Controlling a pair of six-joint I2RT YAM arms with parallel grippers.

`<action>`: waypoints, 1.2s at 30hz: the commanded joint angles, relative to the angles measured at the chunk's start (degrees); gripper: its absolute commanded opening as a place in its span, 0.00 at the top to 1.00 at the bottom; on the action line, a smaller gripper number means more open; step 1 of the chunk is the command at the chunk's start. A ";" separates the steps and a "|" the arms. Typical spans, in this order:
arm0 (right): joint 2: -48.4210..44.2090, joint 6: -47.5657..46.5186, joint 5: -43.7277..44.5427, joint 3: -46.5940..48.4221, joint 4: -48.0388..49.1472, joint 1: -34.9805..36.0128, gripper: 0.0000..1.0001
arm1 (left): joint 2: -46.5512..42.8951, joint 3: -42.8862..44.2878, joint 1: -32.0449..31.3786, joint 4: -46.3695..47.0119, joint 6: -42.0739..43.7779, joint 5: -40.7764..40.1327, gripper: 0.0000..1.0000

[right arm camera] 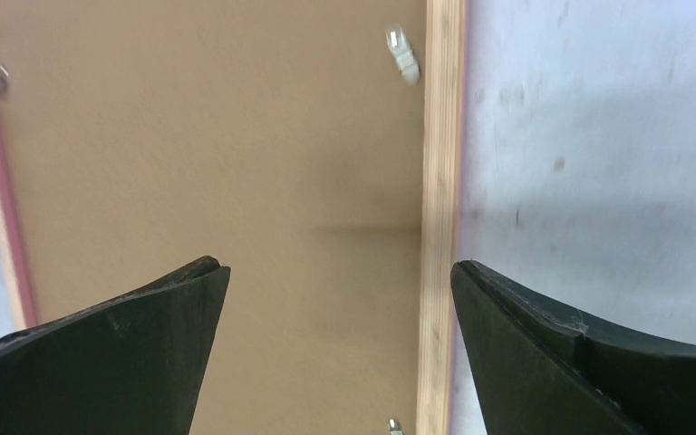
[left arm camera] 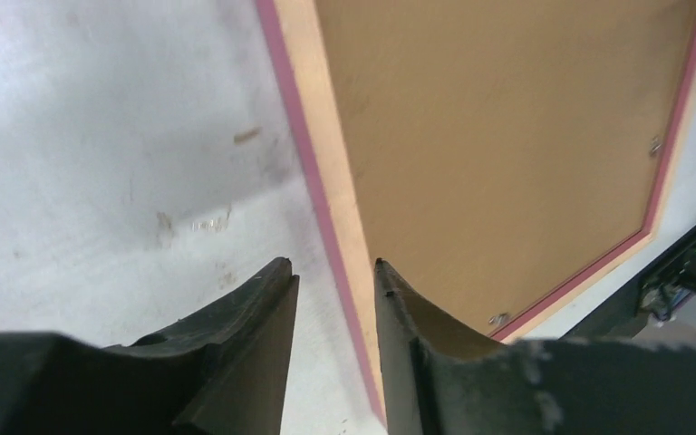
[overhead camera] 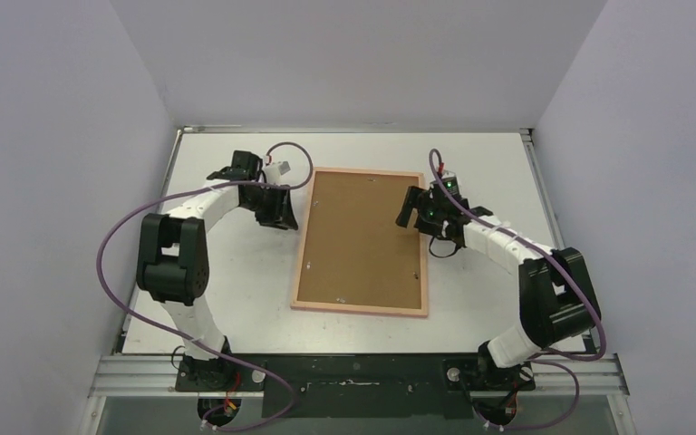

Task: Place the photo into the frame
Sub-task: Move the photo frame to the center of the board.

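The frame (overhead camera: pixel 303 245) lies back side up in the middle of the table, its pale wood rails edged in pink. A plain brown backing board (overhead camera: pixel 362 240) fills it. The photo is not in view. My left gripper (overhead camera: pixel 290 220) hovers at the frame's left rail (left arm camera: pixel 322 136), near its middle. Its jaws stand a little apart, and the rail and bare table show in the gap (left arm camera: pixel 333 267). My right gripper (overhead camera: pixel 415 213) hangs over the right rail (right arm camera: pixel 441 181), wide open (right arm camera: pixel 340 272), with nothing between its fingers.
Small metal tabs (right arm camera: pixel 402 53) (left arm camera: pixel 654 145) sit along the inside of the rails, over the board (right arm camera: pixel 217 136). The white table (overhead camera: pixel 236 281) is walled on three sides. A metal mounting rail (overhead camera: pixel 353 372) runs along the near edge. Purple cables loop off both arms.
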 commanded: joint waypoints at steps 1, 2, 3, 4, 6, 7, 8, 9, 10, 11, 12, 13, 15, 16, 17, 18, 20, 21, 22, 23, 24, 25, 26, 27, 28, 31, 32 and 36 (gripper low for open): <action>3.42 -3.58 1.52 7.41 1.20 -1.62 0.00 | 4.41 7.42 0.23 1.61 -0.40 4.40 0.60; 4.46 -4.14 1.44 8.18 1.48 -1.86 0.04 | 5.62 8.53 0.29 1.63 -0.37 4.53 0.58; 5.39 -4.45 1.41 8.91 1.82 -2.14 0.05 | 6.72 9.37 0.42 1.51 -0.14 4.76 0.57; 6.70 -4.84 1.35 9.67 2.11 -2.45 0.05 | 7.68 10.05 0.55 1.38 0.05 5.24 0.56; 8.39 -5.71 1.42 11.17 2.37 -2.84 0.06 | 9.26 10.92 0.87 1.41 0.33 5.35 0.55; 9.30 -5.95 1.41 11.76 2.67 -3.20 0.06 | 9.89 11.19 0.99 1.51 0.50 5.42 0.54; 10.03 -6.18 1.04 12.12 3.11 -3.48 0.07 | 10.44 11.40 1.09 1.58 0.63 5.47 0.54; 10.98 -6.34 0.81 12.51 3.41 -3.66 0.07 | 10.97 11.59 1.15 1.74 0.72 5.44 0.54; 11.73 -6.39 0.78 12.79 3.68 -3.79 0.07 | 11.43 11.67 1.21 1.72 0.73 5.81 0.54; 12.47 -6.47 0.72 13.08 3.76 -3.90 0.07 | 11.84 11.76 1.20 1.73 0.73 6.28 0.55; 13.01 -6.48 0.49 13.29 3.88 -4.02 0.07 | 12.14 11.85 1.16 1.60 0.66 6.83 0.55; 13.27 -6.37 0.37 13.21 4.20 -4.07 0.07 | 12.37 11.80 1.03 1.54 0.58 7.22 0.55; 13.49 -6.18 -0.24 12.99 4.82 -4.10 0.07 | 12.24 11.33 0.81 2.13 0.49 7.88 0.56; 13.50 -6.08 -0.50 12.85 5.09 -4.10 0.07 | 11.92 10.74 0.67 2.81 0.33 7.99 0.56; 13.50 -5.93 -0.79 12.74 5.24 -4.05 0.07 | 11.56 10.00 0.50 3.32 0.26 7.99 0.56; 13.49 -5.77 -1.12 12.53 5.40 -4.10 0.07 | 11.45 9.69 0.33 3.65 0.21 7.99 0.57; 13.32 -5.10 -1.92 11.92 6.22 -3.97 0.07 | 11.85 9.58 -0.09 3.84 0.06 8.12 0.58; 13.20 -4.74 -2.53 11.51 6.57 -3.89 0.07 | 12.05 9.56 -0.23 3.83 -0.13 8.44 0.60; 13.09 -4.35 -2.85 11.30 6.77 -3.80 0.07 | 12.24 9.43 -0.43 3.89 -0.41 8.55 0.62; 12.88 -4.00 -3.06 10.97 6.94 -3.57 0.07 | 12.31 9.21 -0.54 4.06 -0.60 8.98 0.65; 12.71 -3.83 -3.39 10.83 7.09 -3.31 0.07 | 12.19 8.83 -0.60 4.39 -0.77 9.07 0.68; 12.56 -3.62 -3.50 10.72 7.12 -3.04 0.07 | 12.10 8.38 -0.69 4.69 -0.97 8.94 0.70; 12.46 -3.52 -3.64 10.63 7.17 -2.77 0.07 | 11.90 7.85 -0.73 4.92 -1.02 8.88 0.72; 12.30 -3.38 -3.69 10.48 7.27 -2.38 0.07 | 11.65 7.43 -0.73 5.04 -1.02 8.87 0.74; 12.16 -3.14 -3.76 10.31 7.33 -2.11 0.07 | 11.42 6.94 -0.72 5.01 -0.92 8.79 0.75; 11.84 -2.35 -4.34 9.58 8.14 -1.25 0.07 | 9.79 4.34 -0.74 5.26 -0.85 8.51 0.80; 11.79 -2.09 -4.51 9.48 8.24 -0.92 0.07 | 9.24 3.45 -0.74 5.39 -0.85 8.51 0.82; 11.61 -0.90 -5.10 9.03 8.78 1.16 0.07 | 6.73 -0.38 -0.58 4.81 -0.94 10.40 0.86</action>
